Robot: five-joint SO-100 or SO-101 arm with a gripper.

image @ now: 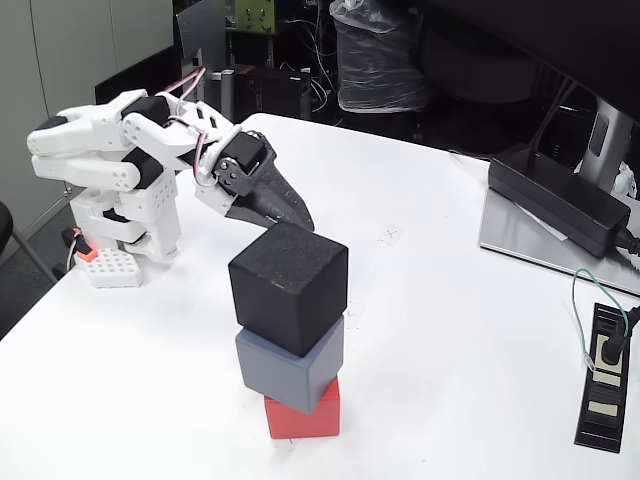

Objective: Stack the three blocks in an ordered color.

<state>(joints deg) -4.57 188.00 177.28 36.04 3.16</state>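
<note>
A white table (450, 300) is seen under even light. A monitor stand (545, 240) is set at its right edge. Dark cluttered equipment (380, 60) is stacked behind it.

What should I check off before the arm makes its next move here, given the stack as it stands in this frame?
1. All three cubes stacked: ok. The black block sits on the grey block, which sits on the red block.
2. Stack aligned: not ok. Black block is rotated and overhangs the grey block; the red block sits offset to the right beneath it.
3. Gripper clear of the stack: cannot tell. Its tip appears just behind the black block's top edge; contact is unclear from this angle.
4. Jaws empty: ok. The fingers look close together, holding nothing visible.
5. Retreat path: ok. The table behind the arm looks free.
</note>
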